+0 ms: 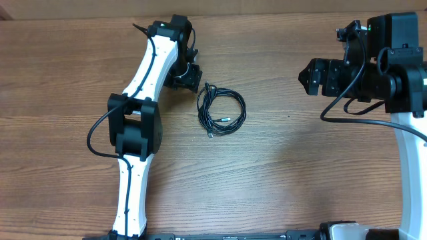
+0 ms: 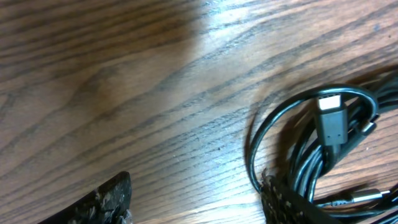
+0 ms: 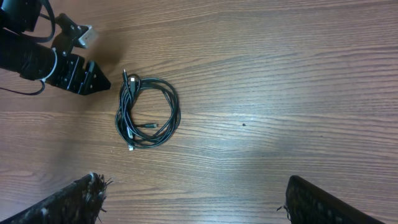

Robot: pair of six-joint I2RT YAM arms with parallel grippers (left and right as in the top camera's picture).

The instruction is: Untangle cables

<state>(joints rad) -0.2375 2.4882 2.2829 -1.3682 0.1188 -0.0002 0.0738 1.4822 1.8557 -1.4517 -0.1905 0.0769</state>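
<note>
The cables (image 1: 202, 107) lie in one small coil of thin black loops on the wooden table, near its middle. My left gripper (image 1: 193, 79) hovers just up and left of the coil, open. In the left wrist view the coil's loops and a black plug with a silvery tip (image 2: 331, 121) lie at the right. One finger (image 2: 287, 202) hovers above the table by the loops' near edge, and the left gripper (image 2: 199, 208) has only bare wood between its fingers. My right gripper (image 1: 304, 77) is far to the right, wide open. The right wrist view shows the whole cable coil (image 3: 123, 113) well ahead of the right gripper (image 3: 199, 205).
The left arm (image 1: 137, 127) stretches from the front edge up to the coil's left. Thicker black wires of the right arm (image 1: 347, 100) hang at the far right. The left gripper's tip (image 3: 84, 76) appears beside the coil in the right wrist view.
</note>
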